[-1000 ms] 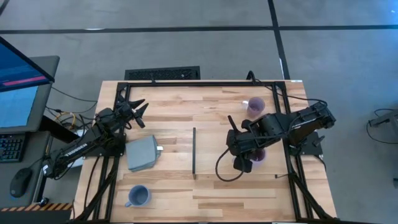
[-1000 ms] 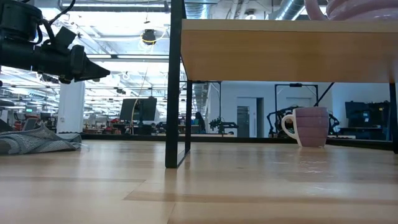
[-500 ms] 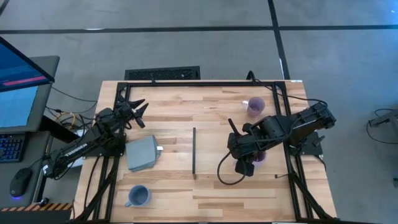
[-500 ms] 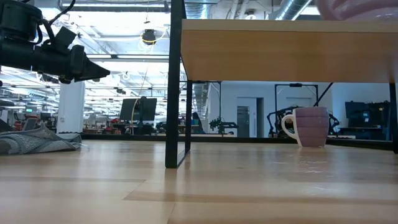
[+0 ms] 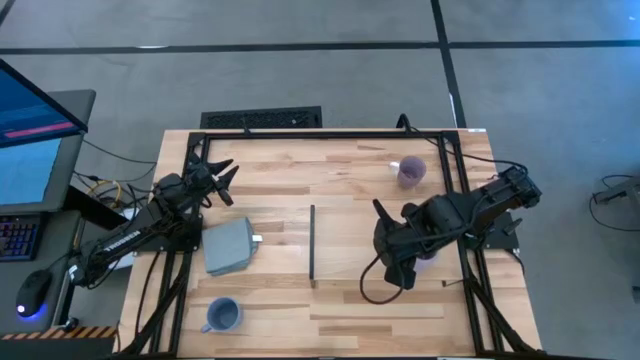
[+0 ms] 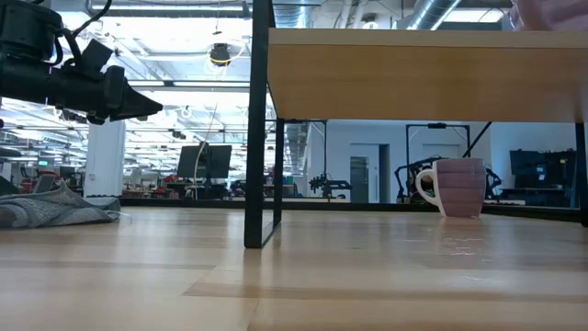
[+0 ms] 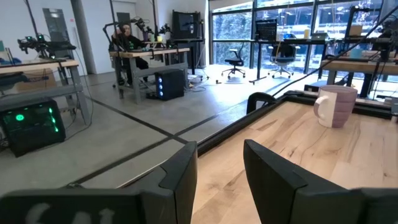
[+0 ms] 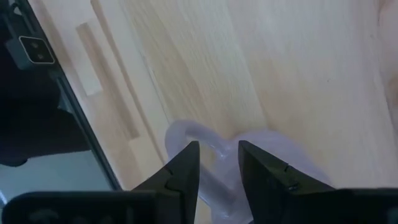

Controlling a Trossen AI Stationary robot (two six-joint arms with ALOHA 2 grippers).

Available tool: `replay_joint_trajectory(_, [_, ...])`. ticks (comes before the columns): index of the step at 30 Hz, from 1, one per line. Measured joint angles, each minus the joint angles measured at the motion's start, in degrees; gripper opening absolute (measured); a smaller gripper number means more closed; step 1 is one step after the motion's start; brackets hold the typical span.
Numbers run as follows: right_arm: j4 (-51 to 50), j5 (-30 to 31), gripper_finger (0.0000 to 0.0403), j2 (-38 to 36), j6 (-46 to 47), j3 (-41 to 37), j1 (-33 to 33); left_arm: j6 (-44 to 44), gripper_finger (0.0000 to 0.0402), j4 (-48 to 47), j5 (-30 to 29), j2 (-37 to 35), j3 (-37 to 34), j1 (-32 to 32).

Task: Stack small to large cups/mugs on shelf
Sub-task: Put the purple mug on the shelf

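I am in the carrying step: my right gripper hangs above the shelf, and its fingers are closed with a narrow gap on the handle of one lavender mug, which it holds. In the high view the arm hides most of this mug. The second lavender mug stands near the far edge, and the blue-grey mug stands on the tabletop, well apart from both. My left gripper waits open over the left side, holding nothing. Next, I think, I must set this mug down upright before releasing.
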Motion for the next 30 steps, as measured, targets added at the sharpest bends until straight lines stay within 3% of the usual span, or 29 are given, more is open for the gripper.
replay_joint_trajectory(16, [4.85,0.53,0.0134,0.00,-1.87,0.00,1.13,-0.66,0.0121,0.00,0.00,-0.01,0.00,0.01])
replay_joint_trajectory(30, [2.13,0.67,0.0134,0.00,6.88,0.00,1.44,-0.61,0.0121,0.00,0.00,0.01,-0.01,0.01])
